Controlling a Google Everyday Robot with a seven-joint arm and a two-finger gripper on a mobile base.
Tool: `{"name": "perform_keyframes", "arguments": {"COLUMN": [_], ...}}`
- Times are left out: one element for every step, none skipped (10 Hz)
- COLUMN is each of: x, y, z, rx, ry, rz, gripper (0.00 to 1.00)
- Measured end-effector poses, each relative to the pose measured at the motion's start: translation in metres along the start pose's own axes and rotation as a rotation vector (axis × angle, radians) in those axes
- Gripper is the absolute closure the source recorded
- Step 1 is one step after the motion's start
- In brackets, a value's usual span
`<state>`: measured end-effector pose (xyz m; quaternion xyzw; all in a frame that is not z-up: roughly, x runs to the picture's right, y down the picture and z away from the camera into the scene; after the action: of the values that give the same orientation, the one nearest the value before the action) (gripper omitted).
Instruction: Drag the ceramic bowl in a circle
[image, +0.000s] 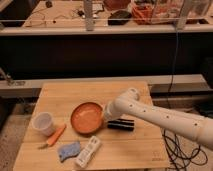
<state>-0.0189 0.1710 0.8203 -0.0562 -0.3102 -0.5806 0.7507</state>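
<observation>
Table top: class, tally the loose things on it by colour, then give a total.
Orange: 2 (bowl, stick)
White: 2 (cup, remote)
Blue: 1 (cloth)
Black: 1 (bar)
Total: 6
The pincer at the bowl's right rim is not counted.

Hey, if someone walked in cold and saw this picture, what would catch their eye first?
The glossy orange-brown ceramic bowl sits near the middle of the pale wooden table. A thick white robot arm reaches in from the right, its pincer at the bowl's right rim. A small white cup stands left of the bowl.
</observation>
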Motion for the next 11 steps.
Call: {"name": "perform_keyframes", "arguments": {"x": [-0.004,-0.002,0.003,0.014,0.023,0.034,0.050,0.063,0.073,0.086,0.098], "y": [-0.011,-0.017,-0.021,-0.030,-0.038,-0.042,-0.046,-0.050,-0.054,-0.053,-0.049], "z": [0.004,0.005,0.006,0.011,0.016,0.020,0.026,0.032,0.036,0.039,0.039], "rx": [0.001,0.005,0.008,0.013,0.017,0.018,0.016,0.013,0.012,0.007,-0.001], "ry": [-0.007,-0.009,-0.009,-0.010,-0.013,-0.015,-0.018,-0.022,-0.023,-0.019,-0.010], "rz": [-0.028,-0.044,-0.053,-0.067,-0.075,-0.077,-0.077,-0.077,-0.078,-0.067,-0.046], "gripper": [1.00,1.00,1.00,1.00,1.00,1.00,1.00,1.00,1.00,1.00,1.00]}}
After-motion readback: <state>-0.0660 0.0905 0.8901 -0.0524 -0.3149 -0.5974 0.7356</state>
